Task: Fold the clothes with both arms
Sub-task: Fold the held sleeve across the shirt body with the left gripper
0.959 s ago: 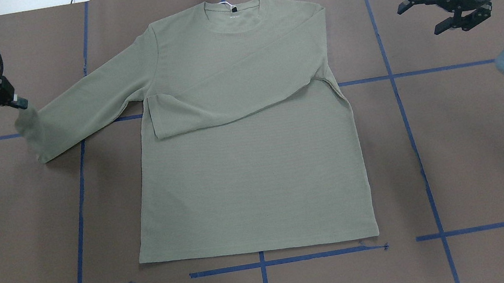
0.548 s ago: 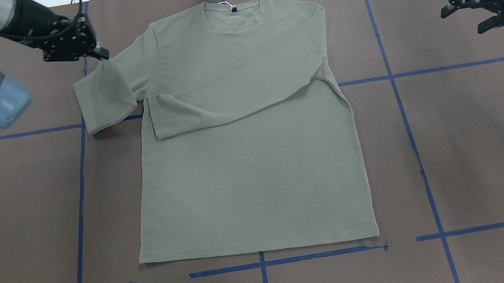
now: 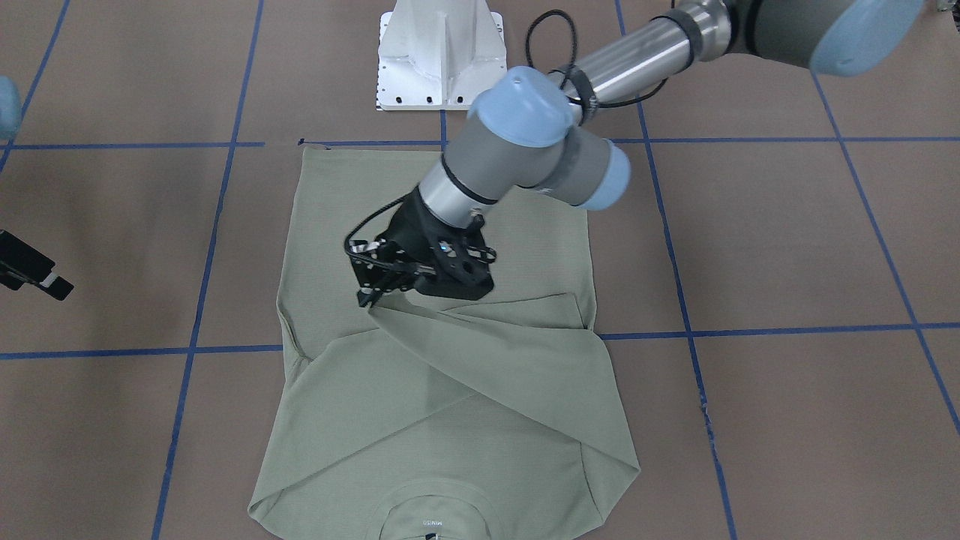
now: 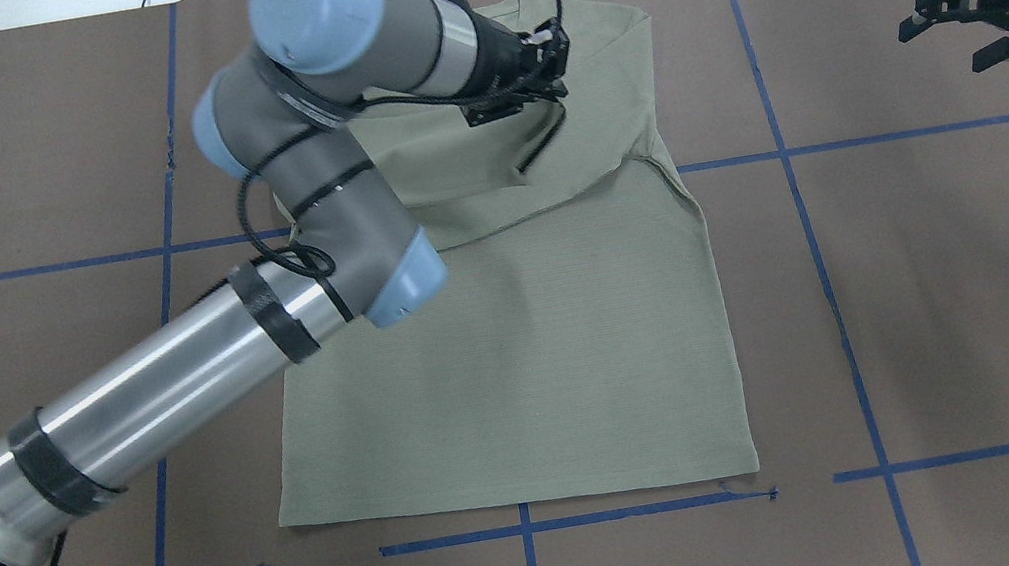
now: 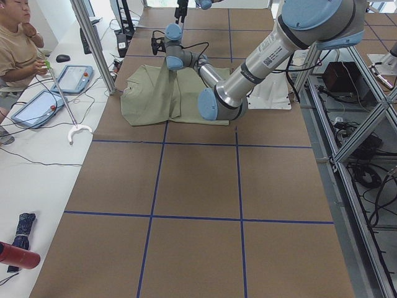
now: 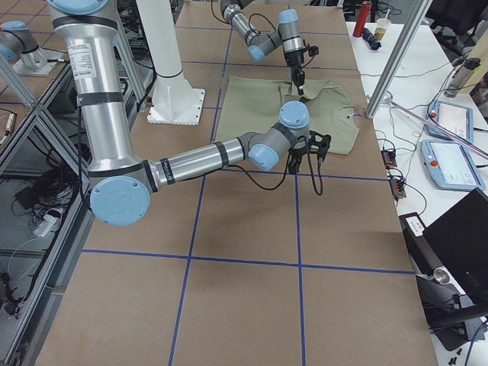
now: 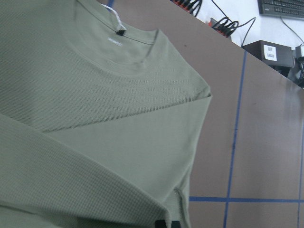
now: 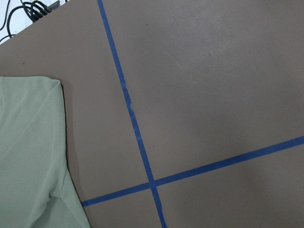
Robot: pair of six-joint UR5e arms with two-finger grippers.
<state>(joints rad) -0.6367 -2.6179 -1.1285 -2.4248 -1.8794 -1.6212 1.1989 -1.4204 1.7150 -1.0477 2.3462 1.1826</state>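
Front-facing view: a sage-green shirt (image 3: 450,442) lay flat on the brown counter (image 3: 787,420), collar toward the bottom edge. The left arm (image 3: 525,142) reached in from the upper right. The left end effector (image 3: 366,298) was clamped on the cuff of a sleeve (image 3: 487,360) that slanted across the chest, over the other folded sleeve. The right end effector (image 3: 34,271) showed partly at the left edge, apart from the shirt. A white pedestal (image 3: 441,52) stood at the top. Overhead view: the left arm (image 4: 177,385) crossed over the shirt (image 4: 527,360), its end effector (image 4: 549,84) above the upper chest. The right end effector (image 4: 941,50) hung over bare counter well to the right, jaws spread, holding nothing. Blue tape (image 4: 896,135) gridded the counter. Left side view: the shirt (image 5: 146,102) lay at the far end, one part lifted under the left arm (image 5: 248,74); a person (image 5: 15,46) sat at the upper left. Right side view: the right end effector (image 6: 300,158) hung just beside the shirt (image 6: 259,99). Left wrist view: the shirt (image 7: 95,71) filled much of the frame, its collar and black tag (image 7: 111,12) at the top. Right wrist view: a corner of the shirt (image 8: 28,156) lay beside crossed tape (image 8: 137,137).
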